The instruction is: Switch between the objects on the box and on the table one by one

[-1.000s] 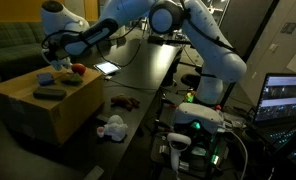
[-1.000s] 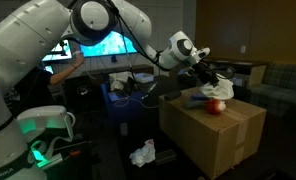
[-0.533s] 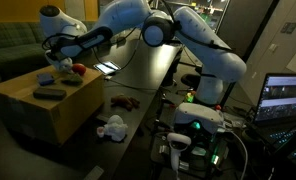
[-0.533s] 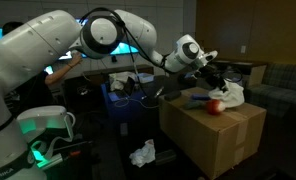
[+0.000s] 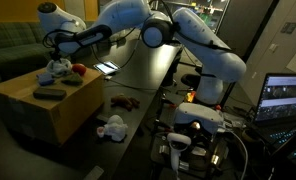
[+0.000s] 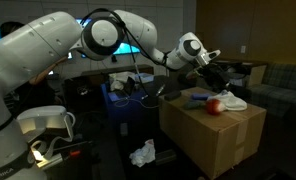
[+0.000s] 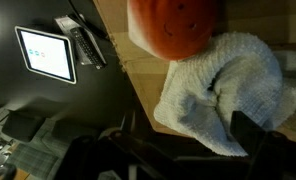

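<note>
Since the white rag (image 5: 56, 72) lies on the box (image 5: 43, 115) directly under the claw (image 5: 57, 55), the step in hand reads as letting go and backing off. In an exterior view the red piece (image 5: 78, 69) sits just beside the claw, on its table (image 5: 153, 75) side, and the black bar (image 5: 50, 93) lies on the box top well apart from the claw.

In an exterior view the claw (image 6: 214, 76) hangs just above the rag (image 6: 232, 99), not touching it as far as the dim picture shows.

In the wrist view the rag (image 7: 223, 90) fills the space below the claw and the red piece (image 7: 176, 25) touches its edge. One dark finger (image 7: 253, 128) stands off to the side, so the claw is spread and pinches nothing.

The best move is to lift straight up (cloth snags on fingers easily) and move over to the red piece. Then reach for that piece on the box, beside the rag.
</note>
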Robot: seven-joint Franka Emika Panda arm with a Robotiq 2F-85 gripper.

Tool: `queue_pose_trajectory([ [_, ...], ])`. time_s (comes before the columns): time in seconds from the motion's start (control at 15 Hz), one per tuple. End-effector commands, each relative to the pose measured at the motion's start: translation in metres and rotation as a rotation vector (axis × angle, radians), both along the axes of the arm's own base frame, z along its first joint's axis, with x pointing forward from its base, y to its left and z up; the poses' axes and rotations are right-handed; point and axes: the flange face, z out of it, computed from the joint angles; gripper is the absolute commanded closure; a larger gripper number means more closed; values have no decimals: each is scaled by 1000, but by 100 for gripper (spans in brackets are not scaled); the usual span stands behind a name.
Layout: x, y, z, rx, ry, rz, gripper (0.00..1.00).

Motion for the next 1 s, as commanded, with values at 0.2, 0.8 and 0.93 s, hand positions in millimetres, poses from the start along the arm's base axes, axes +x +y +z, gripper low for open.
queue_pose_trajectory([
  [0.2,-15,-13,8,60,171,117,0],
  [0.8,-28,-49,-42,158,330,172,0],
  [0.93,-30,-58,-49,161,358,171,0],
])
